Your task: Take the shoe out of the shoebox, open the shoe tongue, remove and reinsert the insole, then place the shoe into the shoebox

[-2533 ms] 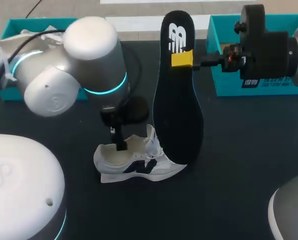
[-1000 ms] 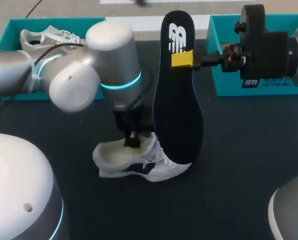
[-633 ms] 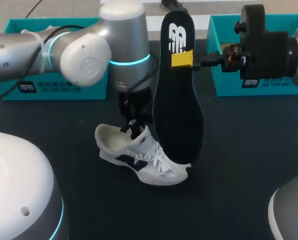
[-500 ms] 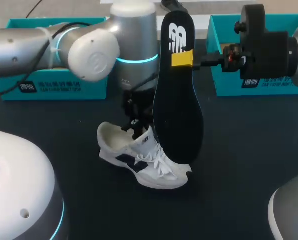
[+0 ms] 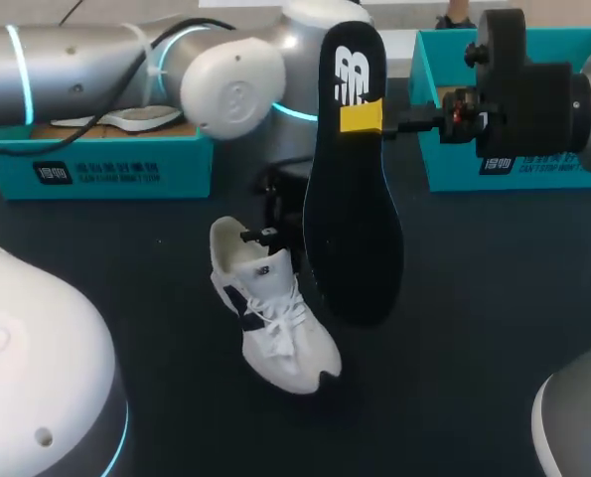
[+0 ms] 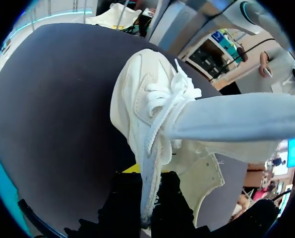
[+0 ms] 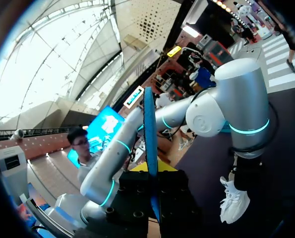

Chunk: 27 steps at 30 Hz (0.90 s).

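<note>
Pinches the rim of the white shoe point(image 5: 275, 323) shut in the left hand point(image 5: 264, 236), down on the dark surface point(image 5: 474, 328), toe toward the near edge. Clamps the black insole point(image 5: 350, 219) upright in the right hand point(image 5: 363, 117), wide end down, beside the shoe. Likely needs tilting along the shoe to slide in.

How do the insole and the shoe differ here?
The insole is black, the shoe white. The insole is held upright; the shoe rests sole-down on the table. The right gripper pinches the insole, the left gripper the shoe's collar. Both are gripped.
</note>
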{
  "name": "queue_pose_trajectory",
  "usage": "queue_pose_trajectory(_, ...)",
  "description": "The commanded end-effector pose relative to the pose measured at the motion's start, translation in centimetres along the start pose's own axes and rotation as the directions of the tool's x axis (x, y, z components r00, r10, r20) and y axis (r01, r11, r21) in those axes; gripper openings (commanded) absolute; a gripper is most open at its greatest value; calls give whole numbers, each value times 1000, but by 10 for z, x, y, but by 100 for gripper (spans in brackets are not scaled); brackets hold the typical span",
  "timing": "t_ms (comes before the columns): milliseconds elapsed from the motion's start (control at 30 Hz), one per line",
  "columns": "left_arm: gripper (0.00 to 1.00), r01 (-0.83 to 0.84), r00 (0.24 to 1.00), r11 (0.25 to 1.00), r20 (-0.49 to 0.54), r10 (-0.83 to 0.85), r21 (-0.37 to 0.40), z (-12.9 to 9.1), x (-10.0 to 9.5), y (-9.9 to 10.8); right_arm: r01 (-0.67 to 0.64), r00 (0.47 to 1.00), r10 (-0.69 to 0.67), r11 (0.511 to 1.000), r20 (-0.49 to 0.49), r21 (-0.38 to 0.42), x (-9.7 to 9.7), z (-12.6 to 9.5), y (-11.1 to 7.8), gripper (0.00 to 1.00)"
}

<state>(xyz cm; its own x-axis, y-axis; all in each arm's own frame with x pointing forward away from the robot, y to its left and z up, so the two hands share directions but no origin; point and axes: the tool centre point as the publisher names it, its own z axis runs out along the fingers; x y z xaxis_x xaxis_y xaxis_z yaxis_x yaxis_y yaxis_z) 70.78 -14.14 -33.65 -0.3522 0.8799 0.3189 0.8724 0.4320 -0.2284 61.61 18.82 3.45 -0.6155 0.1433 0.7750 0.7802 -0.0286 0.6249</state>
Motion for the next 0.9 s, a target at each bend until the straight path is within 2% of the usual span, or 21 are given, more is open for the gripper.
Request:
queue_pose_trajectory(33,0,-361,907,932,-246,343,-31,-8,-12,4,-2,1000,2,1000,2,2,0,3,1,0)
queue_pose_trajectory(67,0,-402,885,913,-283,369,-68,-11,-17,6,-2,1000,2,1000,2,2,0,3,1,0)
queue_pose_trajectory(133,0,-404,886,913,-273,375,-57,-16,-21,11,-2,1000,2,1000,2,2,0,3,1,0)
queue_pose_trajectory(167,0,-430,872,898,-298,388,-90,-19,-24,13,-2,1000,2,1000,2,2,0,3,1,0)
queue_pose_trajectory(333,0,-434,879,889,-286,381,-149,-27,-34,16,-2,1000,2,1000,2,2,0,3,1,0)
queue_pose_trajectory(467,0,-441,875,883,-297,382,-163,-25,-45,14,-2,1000,2,1000,2,2,0,3,1,0)
queue_pose_trajectory(567,0,-425,885,879,-304,353,-215,-21,-54,7,-2,1000,2,1000,2,2,0,3,1,0)
queue_pose_trajectory(667,0,-396,899,888,-296,322,-235,-14,-61,3,-2,1000,2,1000,2,2,0,3,1,0)
queue_pose_trajectory(900,0,-308,937,922,-244,251,-235,-6,-69,1,-2,1000,2,1000,2,2,0,3,1,0)
